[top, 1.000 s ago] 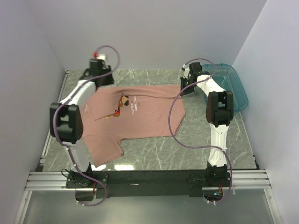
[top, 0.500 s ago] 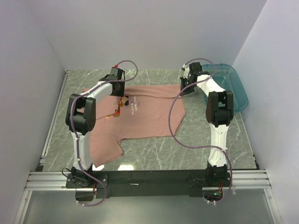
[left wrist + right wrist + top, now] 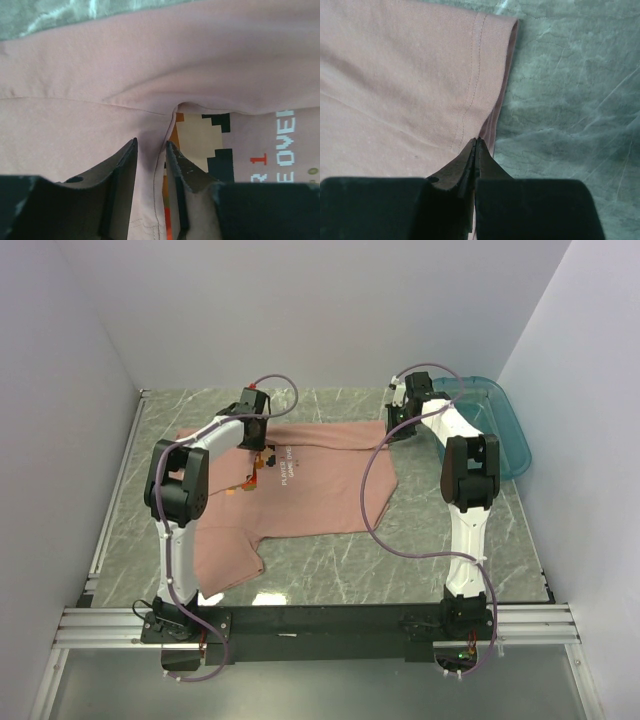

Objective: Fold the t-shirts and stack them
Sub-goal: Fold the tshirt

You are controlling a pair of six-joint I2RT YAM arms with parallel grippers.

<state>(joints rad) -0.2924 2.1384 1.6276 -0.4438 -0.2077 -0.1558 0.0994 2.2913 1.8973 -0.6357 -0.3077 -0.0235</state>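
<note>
Item 1, your work surface: table [image 3: 300, 570], grey-green marbled top.

Lying directly on it, you have:
- One t-shirt [image 3: 320, 490], salmon-pink, spread flat across the middle and far part, chest print facing up, one short sleeve reaching toward the near left, with bare table showing around it.
- One teal tub [image 3: 505, 435], translucent plastic, at the far right corner, apart from the shirt.

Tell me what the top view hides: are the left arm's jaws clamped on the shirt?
Observer: No. The left gripper has its jaws apart, a fold edge of the t-shirt between them.
Operator: And the right jaws?
Observer: The right gripper is shut, pinching the shirt's hemmed corner, next to bare table.
Operator: What's beside the left jaws?
Observer: The pixel print, peeking out under the fold.
</note>
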